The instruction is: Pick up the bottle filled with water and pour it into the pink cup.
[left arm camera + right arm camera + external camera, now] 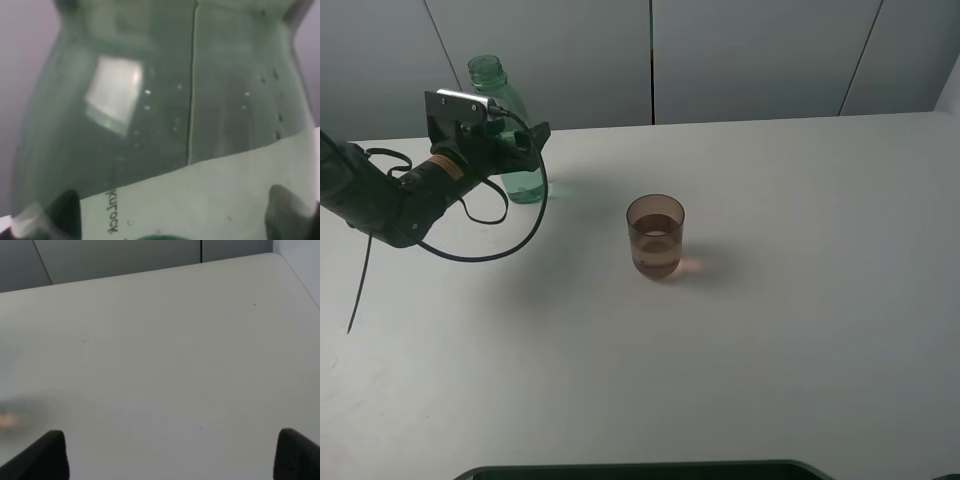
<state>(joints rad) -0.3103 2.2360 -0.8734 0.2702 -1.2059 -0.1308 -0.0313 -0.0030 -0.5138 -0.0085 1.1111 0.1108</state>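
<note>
The green-tinted bottle (510, 130) stands upright with no cap at the back left of the white table (790, 300). My left gripper (517, 150) is around its middle, with the jaws on either side of the body. In the left wrist view the bottle (165, 110) fills the frame, and dark fingertips (67, 215) show at both lower corners. The pink cup (656, 236) stands upright near the table's middle, to the right of the bottle, and holds some liquid. My right gripper (172, 455) is open and empty over bare table. It does not show in the exterior high view.
A grey panelled wall (740, 50) runs behind the table's far edge. The left arm's black cables (510, 245) loop over the table beside the arm. A dark edge (640, 468) lies along the bottom of the exterior high view.
</note>
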